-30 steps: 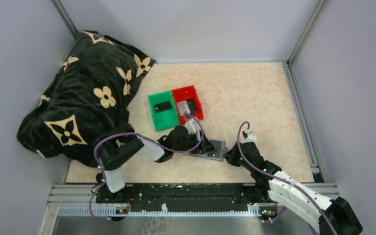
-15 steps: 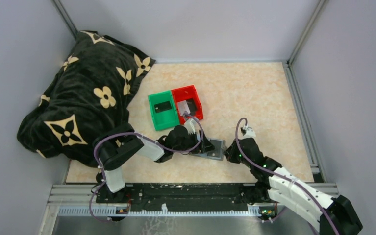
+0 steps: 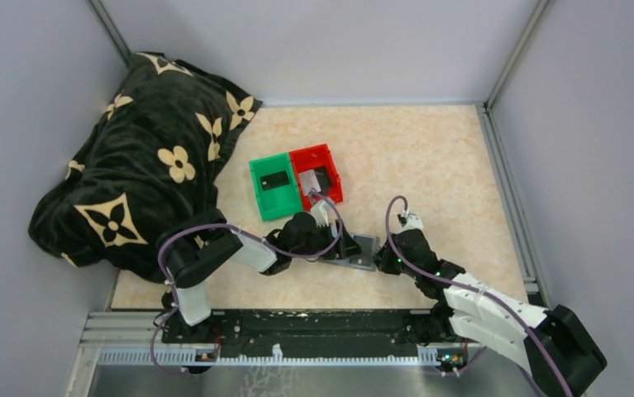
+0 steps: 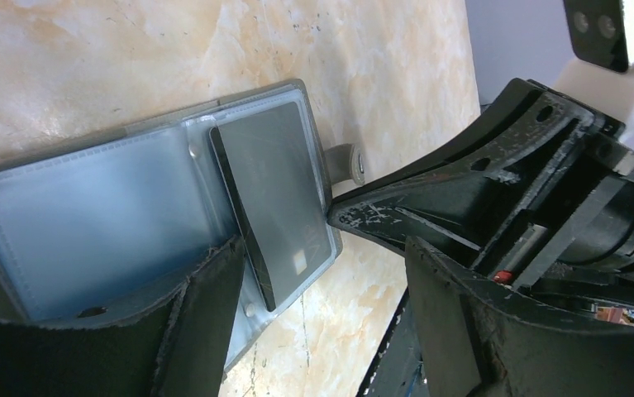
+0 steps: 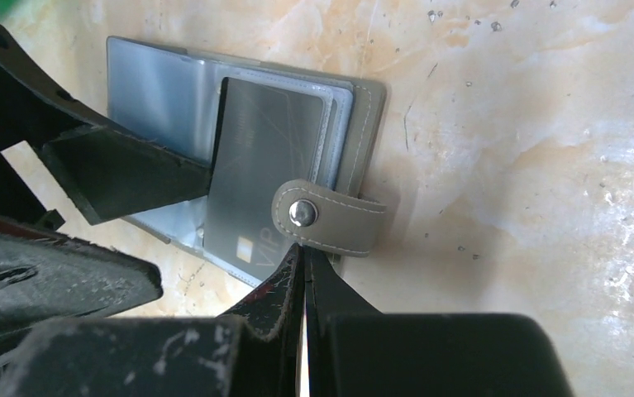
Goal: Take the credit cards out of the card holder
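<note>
While the card holder [image 3: 366,246] lies spread open and flat on the mottled beige table [image 3: 437,157], both grippers crowd in on it. It is soft grey stitched material with two cloudy clear-plastic pockets inside. One credit card [image 5: 255,165], a thin dark-grey rectangle with a dull sheen and a small chip, sits at the pocket next to the holder's strap [image 5: 334,219]. Its inner long edge appears raised above the plastic. The strap is a rounded tab with a metal snap [image 5: 302,212], curling in from the holder's outer edge.

The left gripper [image 4: 323,248] stands wide open and grips nothing. One scuffed black finger [image 4: 206,306] lies over the holder's empty pocket with its tip at the card's raised edge. The right gripper [image 5: 301,258] is pressed shut with nothing between its fingers, its tip at the strap's edge.

Only the wrist views show the snap clearly; from above the holder is a small grey patch with the card a darker rectangle on it. The overhead view shows a green bin [image 3: 274,187] and a red bin [image 3: 317,174], hard plastic, side by side beyond the holder. It also shows a black flower-print blanket [image 3: 140,157] well apart from the holder.
</note>
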`<state>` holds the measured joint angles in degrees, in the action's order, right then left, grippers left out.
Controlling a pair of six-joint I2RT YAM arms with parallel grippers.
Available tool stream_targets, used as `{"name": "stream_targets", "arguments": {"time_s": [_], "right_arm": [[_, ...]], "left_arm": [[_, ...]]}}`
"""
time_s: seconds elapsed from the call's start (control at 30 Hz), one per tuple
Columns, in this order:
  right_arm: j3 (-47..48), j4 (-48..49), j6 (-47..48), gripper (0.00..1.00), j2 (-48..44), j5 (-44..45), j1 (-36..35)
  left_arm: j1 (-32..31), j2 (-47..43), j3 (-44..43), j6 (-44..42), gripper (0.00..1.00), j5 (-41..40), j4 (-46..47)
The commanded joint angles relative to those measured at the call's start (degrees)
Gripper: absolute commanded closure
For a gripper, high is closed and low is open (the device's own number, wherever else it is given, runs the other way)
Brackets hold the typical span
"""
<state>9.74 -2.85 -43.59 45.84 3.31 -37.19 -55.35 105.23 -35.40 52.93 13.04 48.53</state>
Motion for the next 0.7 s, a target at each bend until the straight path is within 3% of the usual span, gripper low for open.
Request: {"name": "stream_targets", "arguments": {"time_s": [0.0,0.4,0.5,0.6,0.67], "right_arm": [[-0.9,7.4,-0.3,1.0,3.0,-1.3,0.3],[-2.8,10.0,-2.0,1.0,6.1,-2.9,0.3],[-3.6,11.1,-2.7,1.0,6.5,-3.4,0.3],[-4.3,11.4,-3.1,1.0,6.5,-3.6,0.4],[-4.7,11.8,-3.2,1.0,6.6,-3.6,0.3]], "left_arm": [[-0.4,1.5,2.1,-0.5,0.22,1.1,-1.1],[0.3,-0.7,2.9,-0.5,0.23,1.4,-0.1],[0.5,-0.3,4.1,1.8,0.35,2.5,4.7],[0.9,0.2,5.1,4.2,0.56,3.2,9.0],[1.1,0.4,5.4,5.1,0.62,3.3,10.0]]}}
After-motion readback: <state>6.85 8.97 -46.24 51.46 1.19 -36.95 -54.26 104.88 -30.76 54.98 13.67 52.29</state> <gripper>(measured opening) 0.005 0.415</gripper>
